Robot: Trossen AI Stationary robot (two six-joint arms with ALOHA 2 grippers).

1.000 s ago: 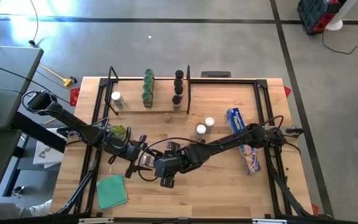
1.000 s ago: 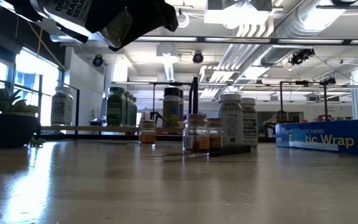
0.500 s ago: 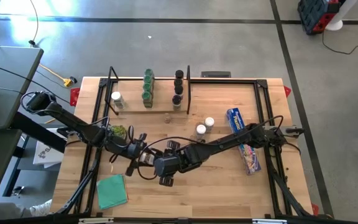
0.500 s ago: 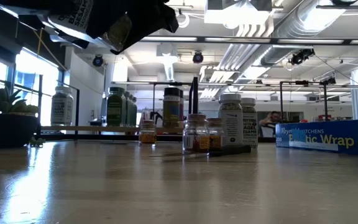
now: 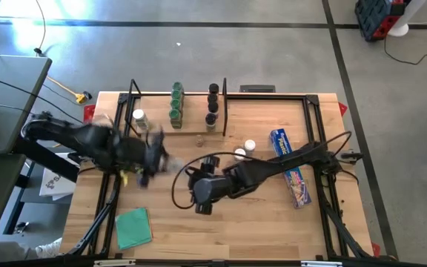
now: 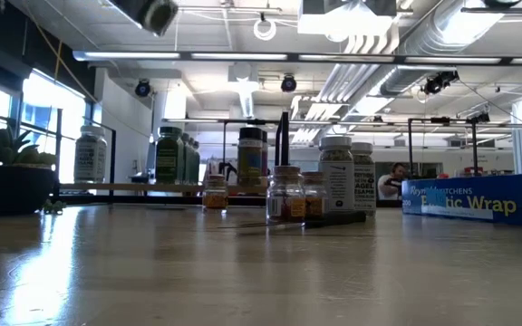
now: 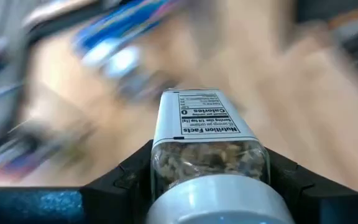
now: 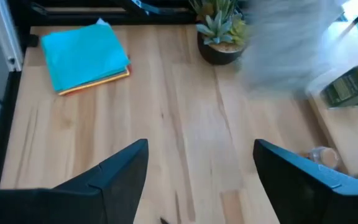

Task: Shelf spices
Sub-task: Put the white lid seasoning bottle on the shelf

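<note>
Left wrist view — spice jar (image 7: 207, 155) sits clamped in left end effector (image 7: 207, 180); right end effector (image 8: 201, 165) spread apart, empty.

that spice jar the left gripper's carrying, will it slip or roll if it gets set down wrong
The jar looks like smooth clear plastic with a glossy label, so probably slippery between the left gripper fingers. It is cylindrical, so laid sideways it would likely roll. Only partly filled with flakes, it is probably light and easily tipped.

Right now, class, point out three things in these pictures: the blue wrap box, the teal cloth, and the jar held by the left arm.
Wrap box (image 6: 478, 198), low view, on its printed side.
Teal cloth (image 8: 86, 53), right wrist view, on its flat middle.
Jar (image 7: 205, 121), left wrist view, on its nutrition label.
</note>
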